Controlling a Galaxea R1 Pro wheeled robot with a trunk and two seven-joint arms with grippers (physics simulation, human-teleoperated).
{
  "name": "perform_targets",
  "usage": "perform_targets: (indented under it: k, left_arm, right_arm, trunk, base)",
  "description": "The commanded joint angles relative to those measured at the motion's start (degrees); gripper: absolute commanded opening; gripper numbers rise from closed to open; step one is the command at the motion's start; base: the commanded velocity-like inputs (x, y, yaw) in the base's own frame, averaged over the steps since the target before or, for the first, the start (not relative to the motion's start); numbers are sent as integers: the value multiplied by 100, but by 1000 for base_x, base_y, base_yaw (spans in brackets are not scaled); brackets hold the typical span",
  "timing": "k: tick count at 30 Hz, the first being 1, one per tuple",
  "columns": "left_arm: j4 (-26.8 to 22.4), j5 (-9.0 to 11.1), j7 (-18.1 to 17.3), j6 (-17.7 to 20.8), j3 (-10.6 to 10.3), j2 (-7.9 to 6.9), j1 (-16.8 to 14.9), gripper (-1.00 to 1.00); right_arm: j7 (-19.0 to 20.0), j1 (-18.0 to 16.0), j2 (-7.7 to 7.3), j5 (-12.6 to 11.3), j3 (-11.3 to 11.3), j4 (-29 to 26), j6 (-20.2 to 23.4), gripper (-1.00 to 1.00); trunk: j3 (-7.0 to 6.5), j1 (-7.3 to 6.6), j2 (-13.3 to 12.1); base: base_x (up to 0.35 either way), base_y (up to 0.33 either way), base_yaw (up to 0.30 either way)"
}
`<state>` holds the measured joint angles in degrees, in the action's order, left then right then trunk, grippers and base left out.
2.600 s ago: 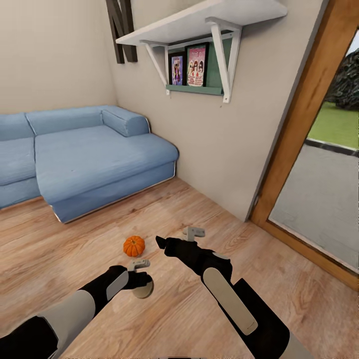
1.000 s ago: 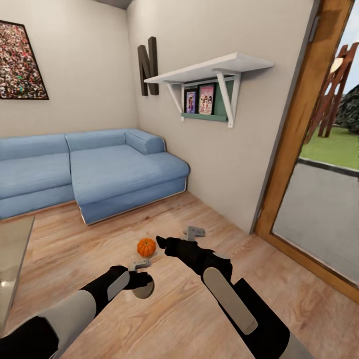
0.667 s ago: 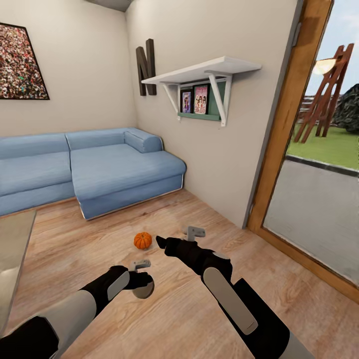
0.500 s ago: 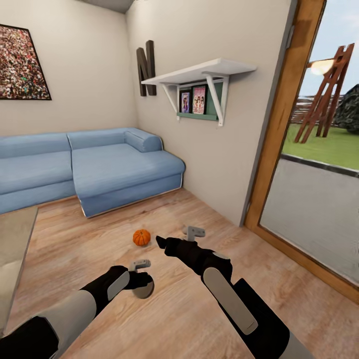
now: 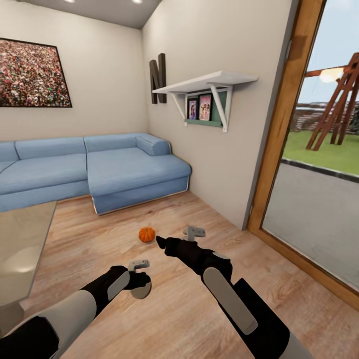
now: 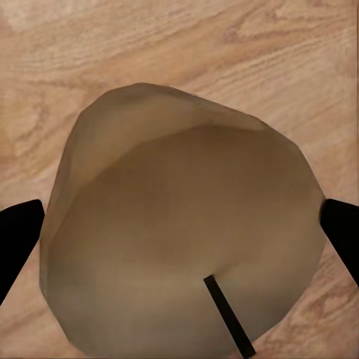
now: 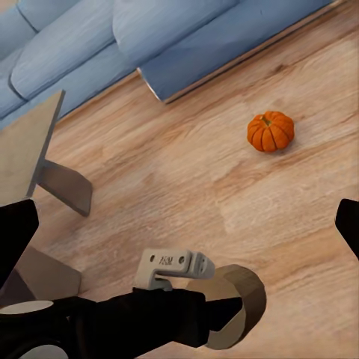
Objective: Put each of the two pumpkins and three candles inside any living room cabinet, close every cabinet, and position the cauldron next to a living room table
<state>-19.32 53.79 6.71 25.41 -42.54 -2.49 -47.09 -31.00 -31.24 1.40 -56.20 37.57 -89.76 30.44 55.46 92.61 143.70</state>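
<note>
Pale, grained wood planks cover the floor (image 5: 164,299) under both arms. Black fingers (image 6: 16,239) of the left gripper (image 6: 179,239) press against either side of a stubby grey-brown candle (image 6: 183,239), a matte faceted cylinder with a thin dark wick, held just above the planks at the near left. The right gripper (image 5: 160,243) points forward at centre with nothing between its dark fingers (image 7: 15,232), which stand wide apart at the edges of the right wrist view. Just beyond it on the bare floor sits a small round ribbed orange pumpkin (image 5: 146,234), apart from both grippers. At the near left, the glossy grey slab top of the table (image 5: 20,239) rests on angular grey-brown legs. Farther back stands a soft blue sofa (image 5: 94,172), and on the right-hand wall a white bracketed shelf (image 5: 204,82) beside a wood-framed glass door (image 5: 279,129).
</note>
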Motion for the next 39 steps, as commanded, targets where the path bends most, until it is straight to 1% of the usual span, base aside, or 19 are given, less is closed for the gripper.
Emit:
perform_targets:
  k: [1, 4, 7, 10, 18, 20, 23, 29, 32, 34, 35, 37, 38, 39]
  left_arm:
    - [-19, 62, 63, 21, -43, -7, -2, -100]
    - [-19, 61, 83, 20, -43, -6, -2, -100]
    - [-19, 56, 221, 19, -44, -6, -2, -100]
    - [-20, 54, 275, 18, -44, -6, -2, -100]
    - [-21, 60, 268, 51, -44, -6, -2, -100]
    - [-20, 62, 261, 75, -42, -6, -2, -100]
    - [-19, 78, 239, 105, -37, -12, -2, -100]
    - [-12, 86, 220, 121, -35, -14, -2, -100]
    - [-9, 87, 212, 121, -35, -14, -2, -100]
    - [-4, 87, 208, 122, -35, -14, -2, -100]
    - [3, 87, 203, 124, -35, -14, -2, -100]
    - [6, 87, 198, 126, -35, -14, -2, -100]
    - [8, 91, 195, 128, -35, -14, -2, -100]
    - [10, 92, 194, 130, -35, -14, -2, -100]
  right_arm:
    - [-55, -5, 1, -49, 4, -7, 6, 100]
    - [-55, -5, 1, -49, 4, -9, 6, 100]
    - [-55, -5, 1, -50, 4, -7, 6, 100]
    - [-55, -5, 1, -49, 4, -7, 6, 100]
    - [-55, -5, -5, -57, -4, -7, 6, 100]
    - [-55, -5, -10, -57, -38, -7, 6, 100]
    - [-55, -5, -21, -58, -137, -8, 6, 100]
    - [-55, -5, -45, -61, -199, -9, 6, 100]
    - [-58, -5, -85, -61, -209, -7, 6, 100]
    - [-58, -5, -158, -64, -214, -7, 4, 100]
    - [-57, -5, -238, -78, -242, -7, 2, 100]
    - [-55, -5, -321, -90, -332, -7, 0, 100]
    - [-55, -5, -379, -97, -449, -7, 1, 100]
    - [-55, -4, -402, -100, -510, -7, 2, 100]
  trunk:
    - [-17, -4, 1]
    - [-85, -11, -3]
    - [-152, -19, -7]
    - [-218, -27, -11]
    - [-395, -48, -22]
    - [-440, -53, -25]
    - [-440, -53, -25]
    - [-440, -53, -25]
    - [-440, -53, -25]
    - [-440, -53, -25]
    - [-440, -53, -25]
    - [-440, -53, -25]
    - [-440, -53, -25]
    - [-440, -53, -25]
  base:
    - [-30, -13, 22]
    - [-33, -7, 11]
    - [-198, -3, 4]
    - [-210, -1, 1]
    - [-45, 0, 0]
    - [-7, 0, 0]
    - [-3, 0, 0]
    - [0, 0, 0]
    - [0, 0, 0]
    - [0, 0, 0]
    - [0, 0, 0]
    - [0, 0, 0]
    - [0, 0, 0]
    - [0, 0, 0]
